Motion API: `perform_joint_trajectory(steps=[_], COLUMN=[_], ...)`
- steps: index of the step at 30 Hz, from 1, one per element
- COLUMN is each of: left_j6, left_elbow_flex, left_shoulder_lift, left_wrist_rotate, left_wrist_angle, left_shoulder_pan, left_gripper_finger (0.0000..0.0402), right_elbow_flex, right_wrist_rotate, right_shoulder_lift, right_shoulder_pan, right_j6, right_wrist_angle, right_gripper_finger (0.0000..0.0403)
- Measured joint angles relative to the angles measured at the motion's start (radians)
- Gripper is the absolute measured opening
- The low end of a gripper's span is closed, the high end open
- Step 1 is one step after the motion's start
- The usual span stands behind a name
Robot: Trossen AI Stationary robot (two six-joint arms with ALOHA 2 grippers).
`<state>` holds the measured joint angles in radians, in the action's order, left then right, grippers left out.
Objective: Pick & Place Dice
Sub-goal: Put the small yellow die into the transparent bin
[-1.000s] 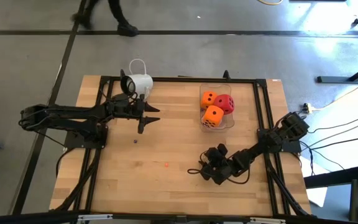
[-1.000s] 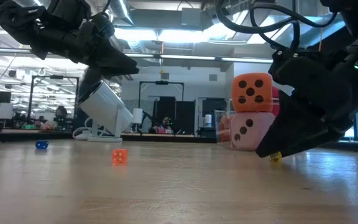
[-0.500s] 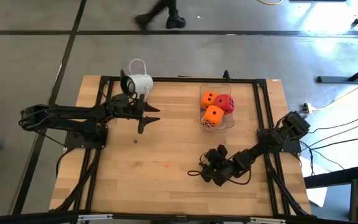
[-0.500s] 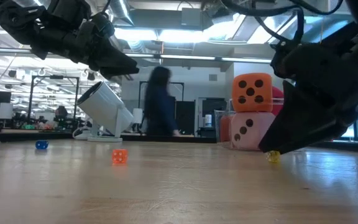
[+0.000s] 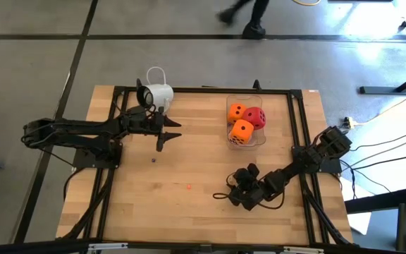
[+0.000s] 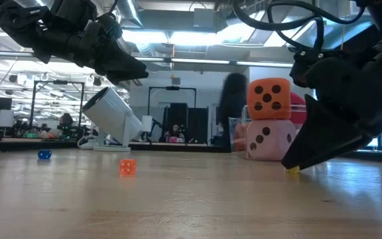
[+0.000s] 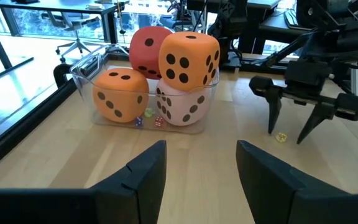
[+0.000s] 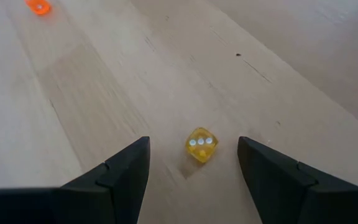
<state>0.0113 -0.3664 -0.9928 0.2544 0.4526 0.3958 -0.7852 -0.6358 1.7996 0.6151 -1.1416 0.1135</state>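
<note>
From above, we are looking straight down on the whole counter (image 5: pixel 189 162). From counter height, we are looking level across it into the room. The left wrist camera is facing the clear box (image 7: pixel 86 65) of dice from near. The right wrist camera is looking very closely at a small yellow die (image 8: pixel 201 144), which the low view (image 6: pixel 292 170) is also showing.

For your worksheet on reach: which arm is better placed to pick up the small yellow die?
Probably the right: its open tool straddles the yellow die. The left tool hovers far across the table.

person (image 5: pixel 249 14) cut off, pink die (image 7: pixel 179 106) half hidden
</note>
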Motion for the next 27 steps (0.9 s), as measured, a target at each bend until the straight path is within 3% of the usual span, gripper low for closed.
perform_joint_trajectory(steps=[6,27], left_j6=[0.001,0.0], left_elbow_flex=[0.0,0.0], left_shoulder_lift=[0.0,0.0], left_wrist_rotate=[0.0,0.001], left_wrist_angle=[0.0,0.0], left_shoulder_pan=[0.0,0.0], left_gripper_finger=[0.0184,0.0184], right_elbow_flex=[0.0,-0.002], right_wrist_rotate=[0.001,-0.006], right_shoulder_lift=[-0.001,-0.003], right_shoulder_pan=[0.0,0.0], right_j6=[-0.002,-0.02], right_wrist_angle=[0.001,-0.04], right_gripper_finger=[0.0223,0.0055])
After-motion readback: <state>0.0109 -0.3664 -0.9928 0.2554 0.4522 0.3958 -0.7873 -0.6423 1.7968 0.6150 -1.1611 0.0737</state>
